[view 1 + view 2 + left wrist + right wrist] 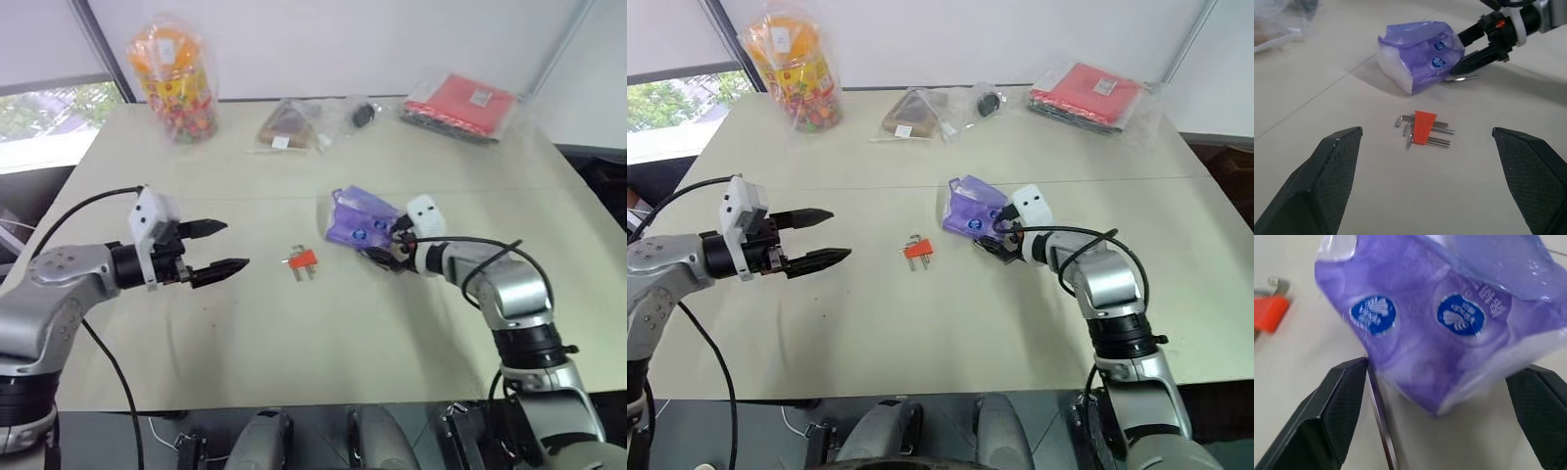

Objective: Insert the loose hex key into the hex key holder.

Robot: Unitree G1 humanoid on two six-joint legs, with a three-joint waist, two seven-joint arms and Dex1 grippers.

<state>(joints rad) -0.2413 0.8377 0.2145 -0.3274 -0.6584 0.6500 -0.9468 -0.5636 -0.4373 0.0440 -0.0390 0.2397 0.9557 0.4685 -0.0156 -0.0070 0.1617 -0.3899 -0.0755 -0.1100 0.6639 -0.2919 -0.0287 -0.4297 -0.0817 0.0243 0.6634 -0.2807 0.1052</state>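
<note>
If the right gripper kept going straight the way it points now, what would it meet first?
Most likely the purple packet: it sits right ahead of the open right gripper. The loose hex key lies by one finger, so contact there could come first; depth is unclear.

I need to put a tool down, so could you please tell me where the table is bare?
The near strip of the beige table below the small red plastic hex key holder is bare. The purple plastic packet crowds the right hand.

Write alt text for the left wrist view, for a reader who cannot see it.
A red hex key holder lies on a pale table, framed by the open left gripper. Beyond it sits a purple packet, with the open right gripper reaching to its right end, where the loose hex key lies.
</note>
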